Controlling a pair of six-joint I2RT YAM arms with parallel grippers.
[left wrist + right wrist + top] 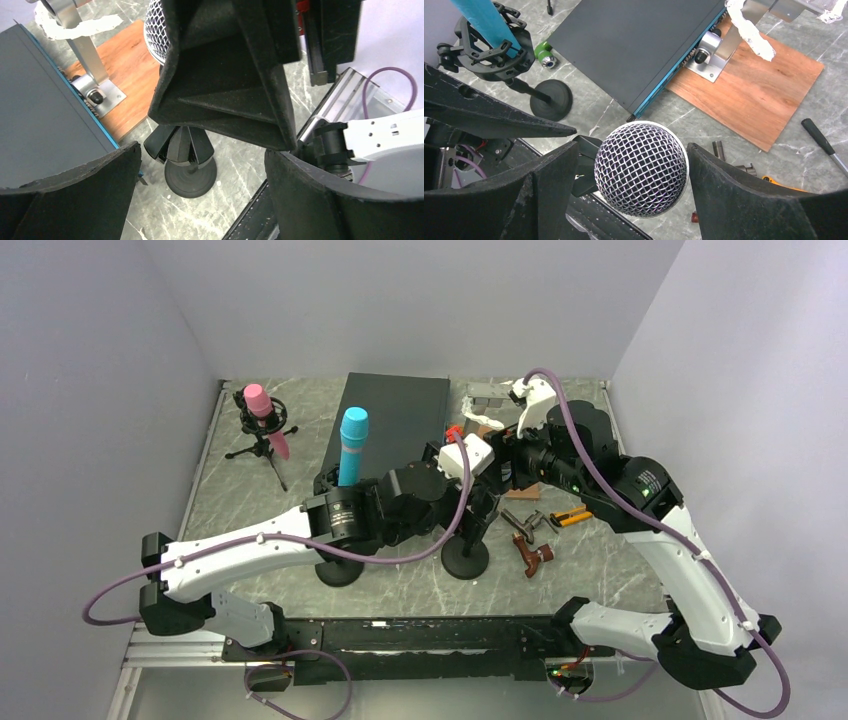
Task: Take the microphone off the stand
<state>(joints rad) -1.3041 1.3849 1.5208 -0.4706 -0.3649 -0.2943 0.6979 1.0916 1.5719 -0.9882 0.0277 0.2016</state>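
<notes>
A: Where is the microphone (641, 169)?
B: Mid-tabletop (620, 570), toward the near edge, above the round black base of its stand (190, 176). Its ball-shaped head of woven silver mesh sits between the right jaws; the body is hidden.
A: Clamped?
B: Cannot tell. They flank the mesh closely, and contact is unclear. The left jaws gape wide, grasping nothing.

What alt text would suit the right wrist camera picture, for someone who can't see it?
A silver mesh microphone head sits centre, between the two black fingers of the right gripper, seen from above. Behind lie a dark box, a wooden board and a blue microphone in a stand.
</notes>
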